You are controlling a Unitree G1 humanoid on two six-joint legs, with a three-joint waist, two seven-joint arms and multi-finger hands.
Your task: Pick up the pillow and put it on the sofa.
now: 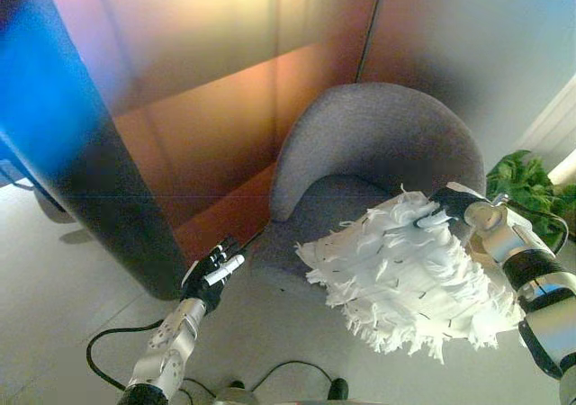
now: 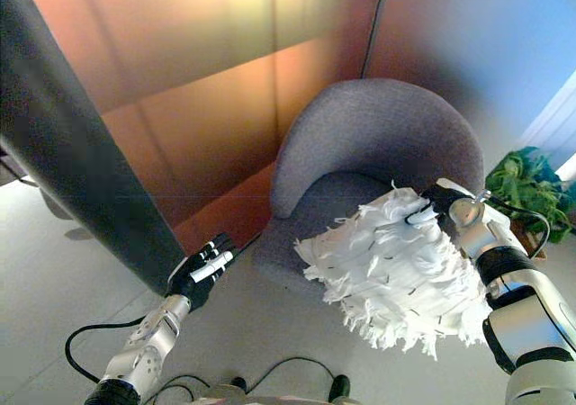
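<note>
the right hand [image 1: 447, 209] is clamped on the upper edge of the pillow [image 1: 409, 277], a shaggy white one that hangs off the hand in the air, tilted, its lower fringe at about 5 o'clock of the view and over the floor [image 1: 54, 270]. its upper left corner already overlaps the front of the seat of the sofa [image 1: 378, 153], a rounded grey tub piece standing at 12 to 1 o'clock against the wood-panelled wall [image 1: 207, 90]. the left hand [image 1: 212, 274] shows at 8 o'clock with fingers fairly straight and apart, holding nothing, well clear of the pillow. the step in hand looks like the carry to the seat. to do it well, the right arm should reach further toward 12 o'clock so the bulk of the pillow sits over the cushion, not only the corner, then lower until the fringe rests before the fingers let go; released here, most of it would likely slide off the front edge. the green plant [image 1: 526, 184] at 3 o'clock lies near the right forearm, so the swing is best kept inward.
</note>
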